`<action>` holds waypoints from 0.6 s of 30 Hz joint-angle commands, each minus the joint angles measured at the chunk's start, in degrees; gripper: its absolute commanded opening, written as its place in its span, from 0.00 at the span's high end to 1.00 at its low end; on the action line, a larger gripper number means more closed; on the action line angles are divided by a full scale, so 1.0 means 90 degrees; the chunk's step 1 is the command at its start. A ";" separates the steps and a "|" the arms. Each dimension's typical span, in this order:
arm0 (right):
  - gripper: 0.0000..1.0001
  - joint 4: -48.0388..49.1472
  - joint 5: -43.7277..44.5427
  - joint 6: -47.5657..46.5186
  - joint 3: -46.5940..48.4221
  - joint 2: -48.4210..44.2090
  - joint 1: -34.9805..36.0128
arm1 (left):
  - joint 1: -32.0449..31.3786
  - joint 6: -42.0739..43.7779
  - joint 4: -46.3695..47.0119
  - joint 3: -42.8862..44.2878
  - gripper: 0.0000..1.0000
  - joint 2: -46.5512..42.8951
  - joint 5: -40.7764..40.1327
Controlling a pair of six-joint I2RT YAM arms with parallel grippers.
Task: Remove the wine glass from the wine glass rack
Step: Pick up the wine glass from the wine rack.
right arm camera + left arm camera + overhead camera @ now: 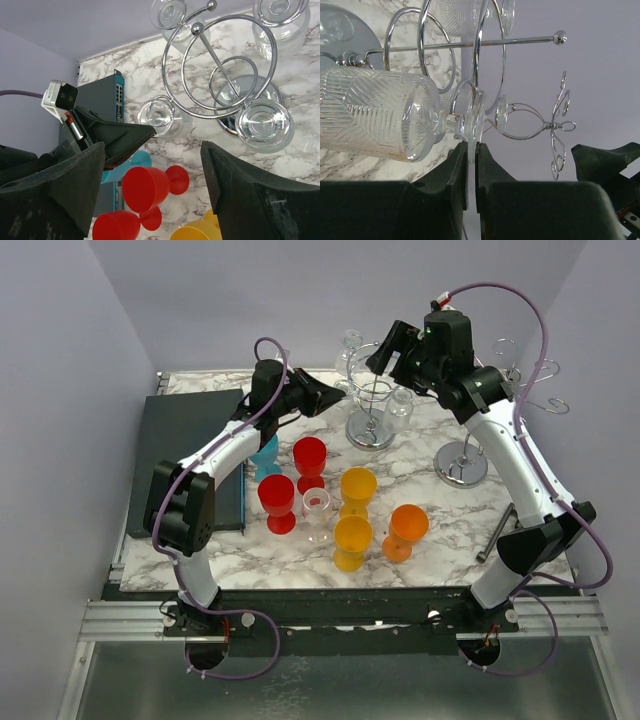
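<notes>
1. Not done. The clear cut-glass wine glass (385, 117) hangs on the chrome wire wine glass rack (370, 430), on the side facing your left arm. Its stem sits inside one of the rack's rings.
2. Your left tool (471, 155) is at that same side of the rack, fingers shut on the rim of the glass's foot. The grasp looks made, but I can't tell how firm it is.
3. Your right tool (152, 150) hovers above the rack, fingers wide apart and holding nothing.
4. My read: approach and grip are done, and the whole extraction is left.
5. Remaining steps: slide the stem out of its ring and draw the glass away from the rack. Keep clear of the other clear glasses (264, 125) hanging there. Set it down on the white marble table (450, 510) beside the rack.
</notes>
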 commanded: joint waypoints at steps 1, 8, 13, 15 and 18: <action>0.17 0.0100 0.0217 -0.0027 -0.0120 -0.0174 0.0052 | 0.0013 -0.0114 0.0505 -0.0116 1.00 -0.0456 0.0386; 0.17 0.0126 0.0266 -0.0060 -0.0163 -0.0165 0.0048 | 0.0037 -0.0190 0.0651 -0.0217 1.00 -0.0602 0.0575; 0.16 0.0152 0.0259 -0.0061 -0.0135 -0.0149 0.0052 | 0.0052 -0.0241 0.0786 -0.0256 1.00 -0.0641 0.0742; 0.17 0.0143 0.0258 -0.0058 -0.0125 -0.0141 0.0053 | 0.0062 -0.0260 0.0835 -0.0301 1.00 -0.0661 0.0778; 0.16 0.0139 0.0266 -0.0061 -0.0130 -0.0142 0.0050 | 0.0071 -0.0285 0.0894 -0.0354 1.00 -0.0697 0.0866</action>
